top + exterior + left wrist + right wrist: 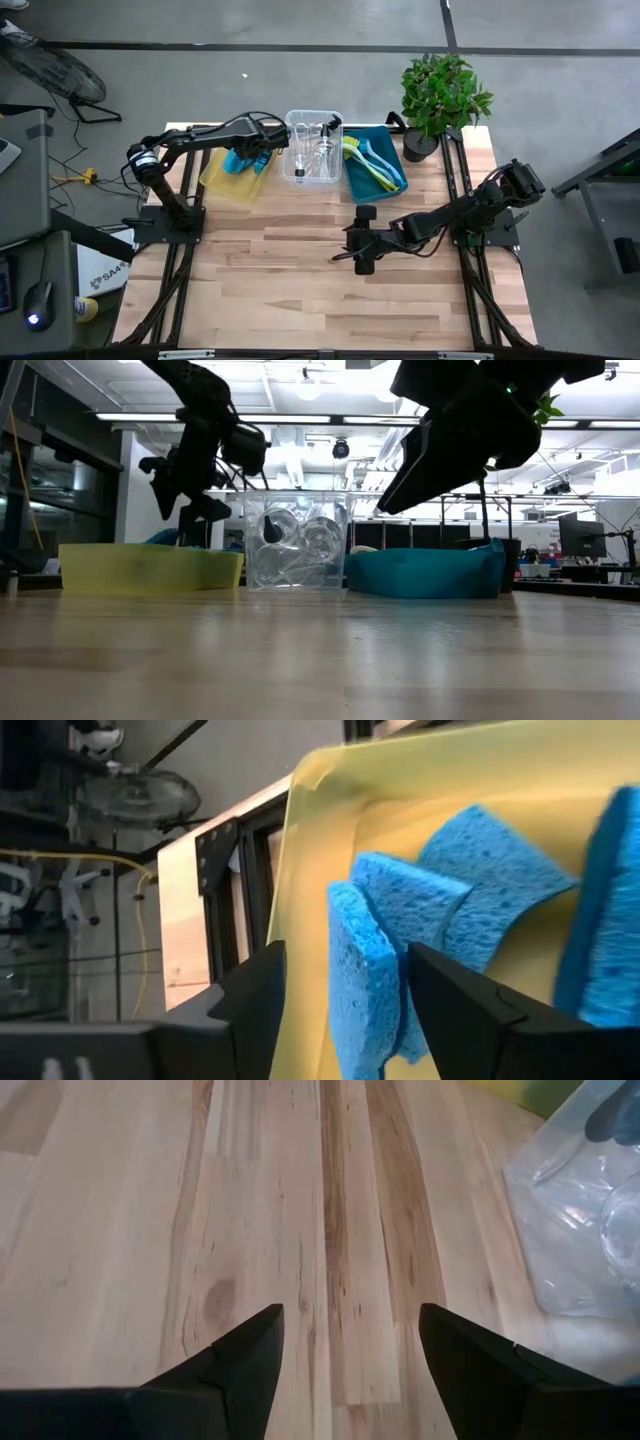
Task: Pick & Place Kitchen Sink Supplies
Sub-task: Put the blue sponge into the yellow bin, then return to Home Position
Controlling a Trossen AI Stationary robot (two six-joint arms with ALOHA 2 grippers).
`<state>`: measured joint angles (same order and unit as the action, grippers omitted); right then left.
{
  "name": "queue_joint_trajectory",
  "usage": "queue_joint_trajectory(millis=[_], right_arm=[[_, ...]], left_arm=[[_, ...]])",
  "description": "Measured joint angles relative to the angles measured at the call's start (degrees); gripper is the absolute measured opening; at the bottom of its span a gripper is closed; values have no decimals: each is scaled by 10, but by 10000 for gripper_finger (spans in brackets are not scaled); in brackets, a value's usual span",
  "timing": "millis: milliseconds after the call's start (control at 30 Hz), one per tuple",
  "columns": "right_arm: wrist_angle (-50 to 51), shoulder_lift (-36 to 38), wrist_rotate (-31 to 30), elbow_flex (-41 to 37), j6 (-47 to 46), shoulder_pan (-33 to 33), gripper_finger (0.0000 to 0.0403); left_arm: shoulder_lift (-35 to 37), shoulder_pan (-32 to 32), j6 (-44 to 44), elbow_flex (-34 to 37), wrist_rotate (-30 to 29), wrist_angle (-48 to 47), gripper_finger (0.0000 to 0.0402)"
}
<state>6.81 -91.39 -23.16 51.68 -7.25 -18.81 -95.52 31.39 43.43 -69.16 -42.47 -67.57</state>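
While the blue sponge (362, 982) stands on edge right between the left gripper's (340, 1005) spread fingers, it looks let go, resting in the yellow bin (320, 830) against other sponges (480, 880). Its long side runs along the fingers, so I'd guess lifting straight out is clean. Clear bin (312, 148) sits just beside, teal bin (375, 160) past it. Right gripper (345, 1365) hangs open, empty, over bare table (150, 1200), well apart.
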Motion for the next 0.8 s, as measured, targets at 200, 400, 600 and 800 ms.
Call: queue_joint_trajectory(millis=[200,400,600,800], right_arm=[[12,0,-4,0,-1,0,226],[24,16,-13,0,-3,-1,226],[85,78,-85,0,2,-11,226],[171,149,-117,-5,-9,-18,226]], left_arm=[[16,-8,-12,-23,-5,-1,201],[53,-8,-36,-33,-5,4,201],[126,-57,-113,-4,16,94,201],[221,-150,-195,104,85,318,201]])
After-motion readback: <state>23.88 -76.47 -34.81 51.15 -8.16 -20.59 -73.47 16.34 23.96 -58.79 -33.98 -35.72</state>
